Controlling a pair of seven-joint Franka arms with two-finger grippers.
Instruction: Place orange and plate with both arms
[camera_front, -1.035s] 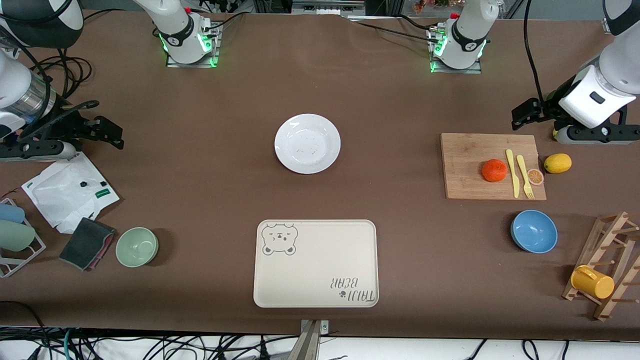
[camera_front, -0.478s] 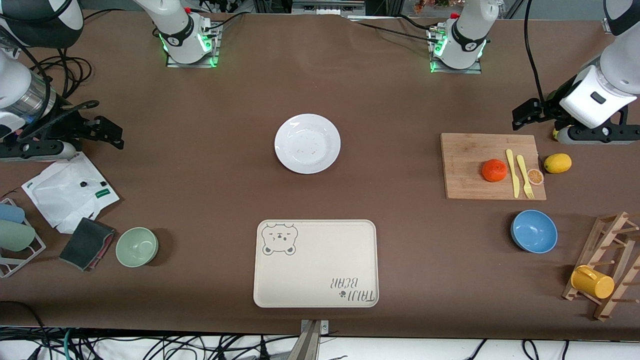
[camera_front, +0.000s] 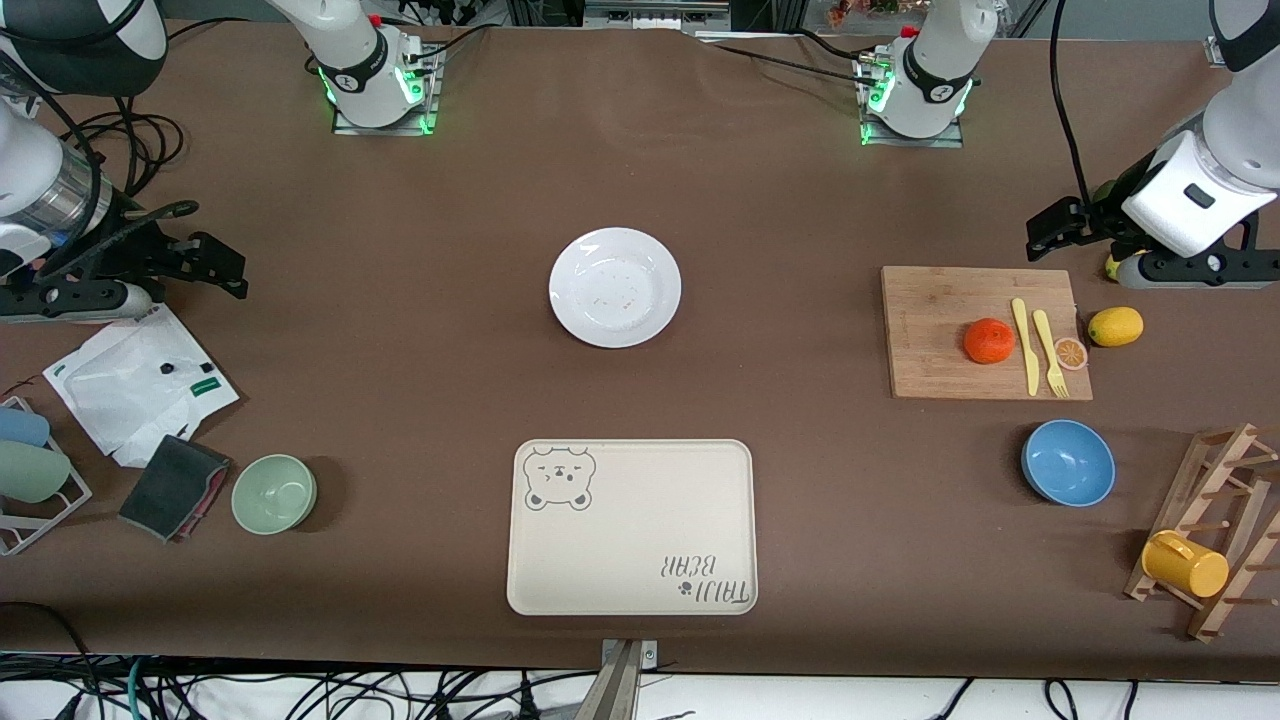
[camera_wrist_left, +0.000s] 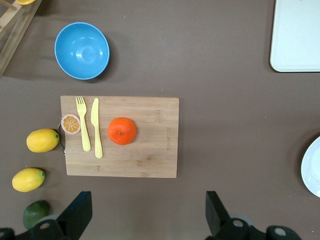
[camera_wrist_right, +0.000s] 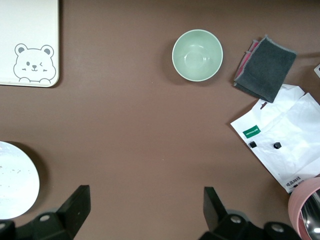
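The brown table (camera_front: 800, 200) is seen with the cream bear-printed tray (camera_front: 632, 527) lying at its edge nearest the front camera, well apart from both grippers. The wooden cutting board (camera_front: 940, 335) is found just below the left gripper (camera_wrist_left: 145, 215), which is held in the air with its fingers spread wide and nothing between them, at the left arm's end of the table. The plate (camera_front: 615, 287) is set on the bare table between the two arms, away from the left gripper and nearer to the right gripper (camera_wrist_right: 145, 212), whose wrist view catches its rim. The right gripper is likewise held wide and empty, above bare table at the right arm's end, with the green bowl (camera_wrist_right: 197, 55) and a grey cloth (camera_wrist_right: 265, 67) ahead of it. A blue bowl (camera_wrist_left: 82, 50) is seen past the board from the left gripper. The orange (camera_wrist_left: 122, 131) is resting on the board, directly ahead of the left gripper's open fingers, beside a yellow knife (camera_wrist_left: 96, 127) and fork (camera_wrist_left: 83, 122)
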